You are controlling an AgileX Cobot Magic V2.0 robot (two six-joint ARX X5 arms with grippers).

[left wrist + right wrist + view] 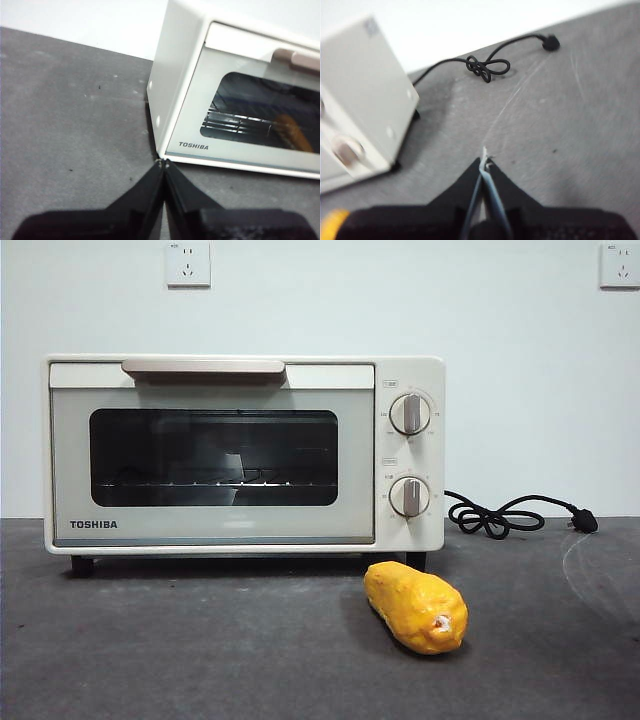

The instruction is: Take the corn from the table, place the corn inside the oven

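Observation:
The corn (pixel 415 606) lies on the dark grey table (pixel 200 650) just in front of the oven's right foot, its pale stub end toward the camera. The cream TOSHIBA oven (pixel 70 460) stands behind it with its door closed. My left gripper (pixel 163 162) is shut with nothing in it, hovering over the table off the oven's (pixel 180 75) left front corner. My right gripper (pixel 485 162) is also shut and empty, over the table to the right of the oven (pixel 365 90). A sliver of the corn (pixel 332 220) shows beside it. Neither arm appears in the front view.
The oven's black power cord (pixel 495 518) lies coiled on the table to the right of the oven, its plug further right; it also shows beyond my right gripper as the cord (pixel 487 67). Two wall sockets (pixel 188 264) sit high on the white wall.

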